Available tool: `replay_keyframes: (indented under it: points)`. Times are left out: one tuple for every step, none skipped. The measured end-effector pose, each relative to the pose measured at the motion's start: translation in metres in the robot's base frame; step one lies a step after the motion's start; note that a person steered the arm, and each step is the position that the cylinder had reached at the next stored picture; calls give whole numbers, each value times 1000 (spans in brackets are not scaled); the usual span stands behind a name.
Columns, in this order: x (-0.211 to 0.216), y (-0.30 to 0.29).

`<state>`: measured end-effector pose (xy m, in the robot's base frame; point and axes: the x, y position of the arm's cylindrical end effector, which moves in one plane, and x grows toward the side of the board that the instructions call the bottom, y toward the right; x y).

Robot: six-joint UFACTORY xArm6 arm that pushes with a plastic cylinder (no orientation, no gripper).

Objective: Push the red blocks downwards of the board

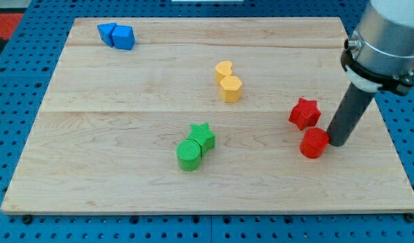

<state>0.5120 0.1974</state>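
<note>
Your arm carries no claw, so there is nothing to be apart or together; it ends in a dark rod, and my tip [338, 142] rests on the tabletop [125, 169] at the view's right. Now look from the view's left. In the top left corner you see two blue blocks [117, 35], touching each other. Lower, near the middle, the green cylinder [189, 154] touches the green star [203, 136] above it. More to the right and higher, two yellow blocks [227, 80] stand together, one a heart, one like a hexagon. Then comes the red star [304, 113], and just below it the red cylinder [315, 143]. My tip is just beside this cylinder, at its right side, seemingly touching it.
</note>
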Motion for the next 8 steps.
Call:
replay_keyframes:
  points:
    - [-28, -2]
    - [-23, -14]
    - [15, -14]
    - [23, -12]
    - [-25, 21]
    - [-71, 15]
    - [-69, -24]
    - [-89, -37]
